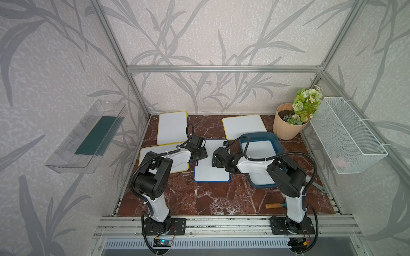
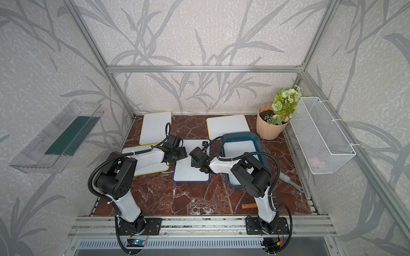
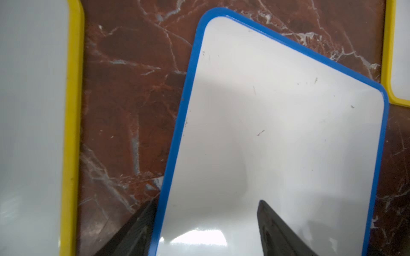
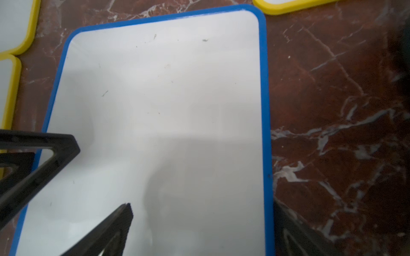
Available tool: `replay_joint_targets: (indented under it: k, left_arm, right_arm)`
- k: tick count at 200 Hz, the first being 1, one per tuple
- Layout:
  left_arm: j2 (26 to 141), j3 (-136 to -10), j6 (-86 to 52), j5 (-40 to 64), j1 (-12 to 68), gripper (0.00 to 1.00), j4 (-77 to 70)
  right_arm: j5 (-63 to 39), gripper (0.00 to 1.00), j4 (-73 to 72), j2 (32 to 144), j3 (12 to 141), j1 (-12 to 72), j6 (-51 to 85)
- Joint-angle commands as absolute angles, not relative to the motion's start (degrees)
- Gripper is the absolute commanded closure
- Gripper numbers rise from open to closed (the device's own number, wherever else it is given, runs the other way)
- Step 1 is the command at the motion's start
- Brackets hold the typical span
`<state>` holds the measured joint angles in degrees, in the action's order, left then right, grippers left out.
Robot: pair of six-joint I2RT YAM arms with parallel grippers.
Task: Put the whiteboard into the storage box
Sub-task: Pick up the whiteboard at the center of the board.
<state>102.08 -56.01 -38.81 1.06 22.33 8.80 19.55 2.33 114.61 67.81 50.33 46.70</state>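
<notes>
Blue-rimmed white rectangular whiteboard (image 1: 211, 170) lies flat mid-table, just left of the shallow dark teal plastic storage box (image 1: 258, 133). My left jaws stand apart, straddling its left rim. My right jaws gape wide over its right rim. Best, I judge: lever one rim up, then pinch squarely.

My table (image 1: 199, 199) had a top that looked like dark red-brown stone with white lines in it. The walls (image 1: 221, 33) around it were pale, with big grey leaves drawn on them. Shiny metal bars (image 1: 224, 68) ran along the corners. A clear bin (image 1: 66, 150) hung on one side wall, and a white wire basket (image 1: 348, 135) on the other. The light was soft and even.
</notes>
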Motion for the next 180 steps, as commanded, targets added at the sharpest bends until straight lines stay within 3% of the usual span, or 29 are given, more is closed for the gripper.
replay_joint_targets:
  k: [1, 85, 180]
  left_arm:
    - [106.43, -53.83, -41.70, 10.62, 23.03, 0.28, 10.45]
    - [101.81, -48.79, -40.96, 16.11, 22.17, 0.28, 5.94]
    - [100.28, -45.94, -41.04, 18.80, 20.66, 0.28, 3.09]
  right_arm:
    - [6.80, 0.01, 0.67, 117.61, 65.53, 51.25, 50.49]
    - [-11.00, 0.01, -10.64, 114.50, 60.08, 47.31, 61.29]
    - [-11.61, 0.00, -12.56, 111.14, 57.70, 45.92, 63.19]
